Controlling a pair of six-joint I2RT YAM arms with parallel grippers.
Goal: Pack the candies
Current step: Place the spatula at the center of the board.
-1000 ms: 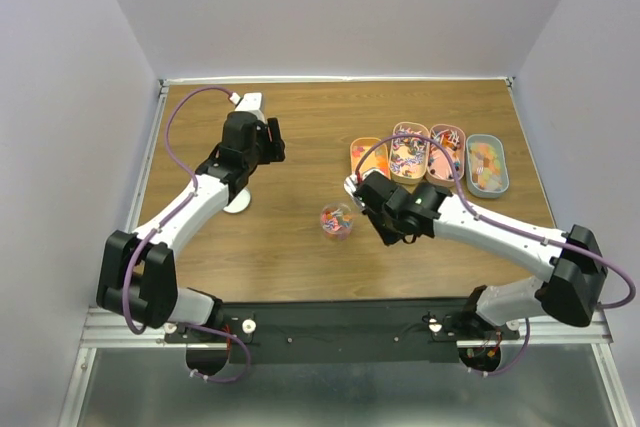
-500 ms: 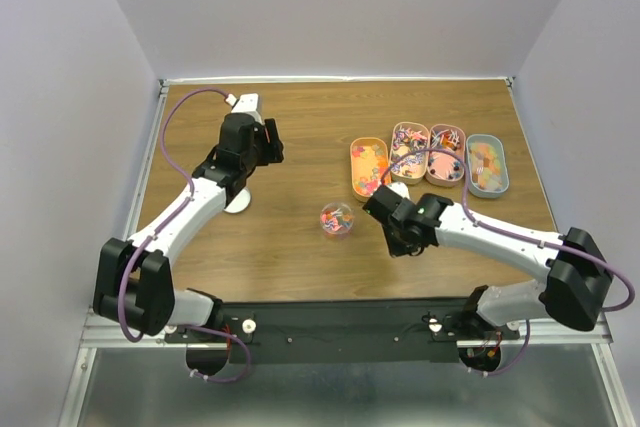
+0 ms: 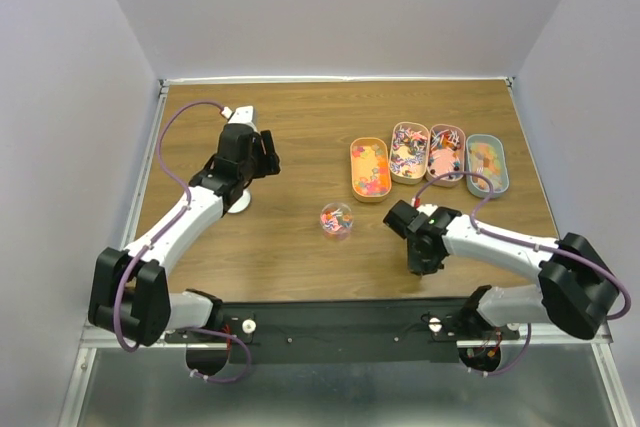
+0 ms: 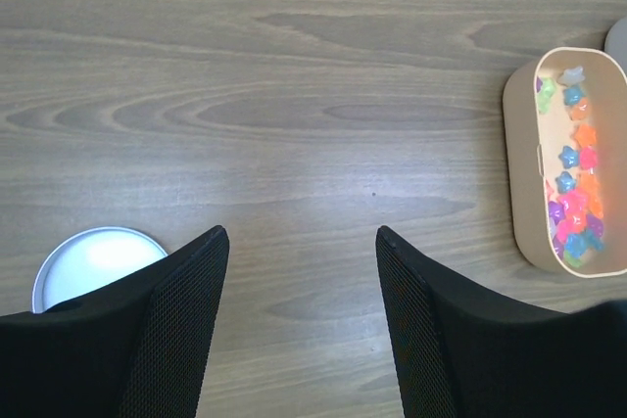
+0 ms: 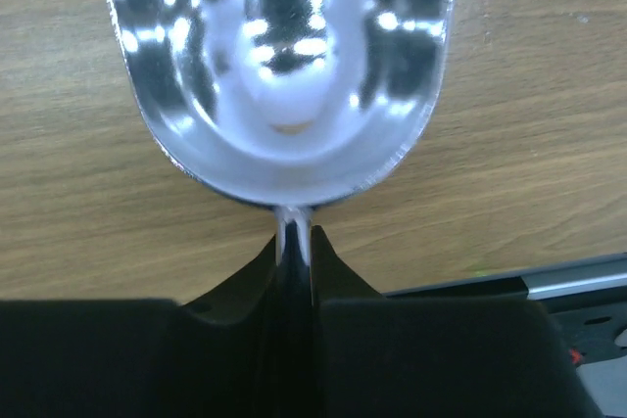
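The candies fill a small clear jar (image 3: 337, 219) at mid-table and four oblong trays at the right, the nearest one orange (image 3: 369, 168). In the left wrist view, star-shaped candies (image 4: 576, 198) lie in a tan tray (image 4: 519, 144). My right gripper (image 3: 421, 247) hangs low near the front edge, right of the jar. It is shut (image 5: 295, 242) on the thin handle of a metal scoop (image 5: 284, 75), whose bowl is empty. My left gripper (image 3: 246, 152) (image 4: 301, 234) is open over bare wood, holding nothing.
A white round lid (image 3: 237, 203) (image 4: 90, 263) lies on the table just under my left arm. The other three trays (image 3: 409, 152) (image 3: 446, 153) (image 3: 487, 164) stand side by side at the back right. The metal rail (image 5: 549, 281) of the table's near edge runs close to my right gripper.
My right gripper has carried the scoop away from the jar, to the right and toward the near edge. My left arm has drifted slightly toward the near edge.
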